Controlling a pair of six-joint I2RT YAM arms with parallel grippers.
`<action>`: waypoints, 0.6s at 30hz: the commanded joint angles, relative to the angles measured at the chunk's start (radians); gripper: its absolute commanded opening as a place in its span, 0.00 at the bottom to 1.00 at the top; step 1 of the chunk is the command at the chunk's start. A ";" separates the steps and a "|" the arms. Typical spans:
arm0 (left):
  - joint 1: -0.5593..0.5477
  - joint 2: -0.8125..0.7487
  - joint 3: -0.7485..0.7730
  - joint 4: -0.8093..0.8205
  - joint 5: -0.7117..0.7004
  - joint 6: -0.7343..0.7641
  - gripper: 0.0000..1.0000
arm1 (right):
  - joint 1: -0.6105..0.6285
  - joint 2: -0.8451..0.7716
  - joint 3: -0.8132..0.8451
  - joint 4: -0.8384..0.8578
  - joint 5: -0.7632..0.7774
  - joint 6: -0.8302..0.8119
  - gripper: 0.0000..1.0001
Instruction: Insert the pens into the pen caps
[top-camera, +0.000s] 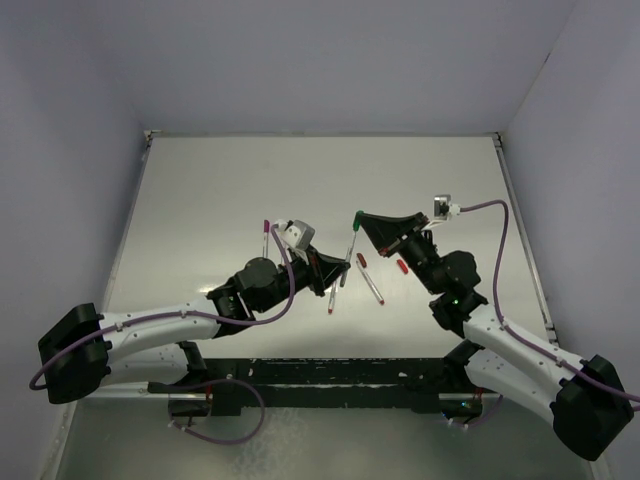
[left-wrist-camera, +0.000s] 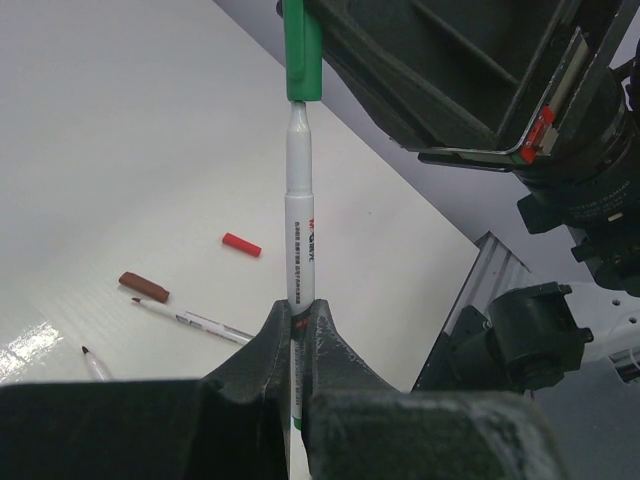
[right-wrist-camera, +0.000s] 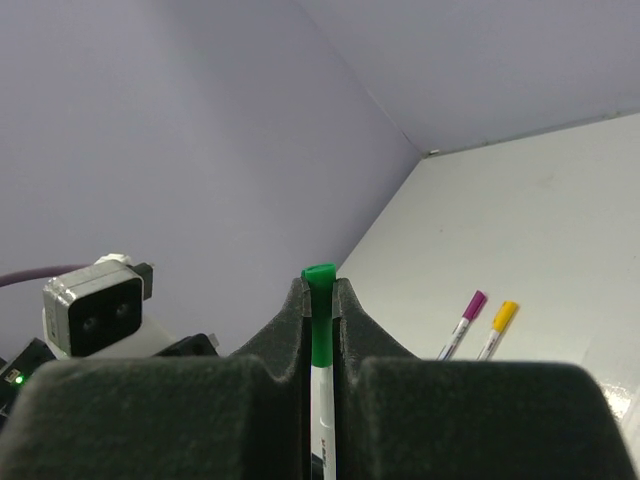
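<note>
My left gripper (left-wrist-camera: 300, 305) is shut on a white pen (left-wrist-camera: 300, 210), held upright above the table. The pen's top end sits inside the green cap (left-wrist-camera: 302, 50). My right gripper (right-wrist-camera: 320, 285) is shut on that green cap (right-wrist-camera: 320, 315), with the pen's barrel below it. In the top view the left gripper (top-camera: 340, 270) and right gripper (top-camera: 360, 220) meet at mid-table, joined by this pen (top-camera: 351, 243). A red cap (left-wrist-camera: 241, 245) and a dark red cap (left-wrist-camera: 144, 287) lie loose. Two uncapped pens (left-wrist-camera: 195, 322) (left-wrist-camera: 95, 363) lie beside them.
A magenta-capped pen (right-wrist-camera: 465, 320) and a yellow-capped pen (right-wrist-camera: 497, 325) lie side by side farther back on the table; the magenta one also shows in the top view (top-camera: 266, 238). Grey walls enclose the white table (top-camera: 220, 190) on three sides.
</note>
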 joint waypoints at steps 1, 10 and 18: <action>-0.003 -0.012 0.048 0.055 -0.013 0.032 0.00 | 0.003 -0.007 -0.010 0.058 -0.020 -0.015 0.00; -0.003 -0.016 0.045 0.047 -0.022 0.034 0.00 | 0.003 0.010 -0.015 0.065 -0.022 -0.023 0.00; -0.001 0.003 0.060 0.066 -0.032 0.039 0.00 | 0.004 0.021 -0.024 0.071 -0.063 -0.007 0.00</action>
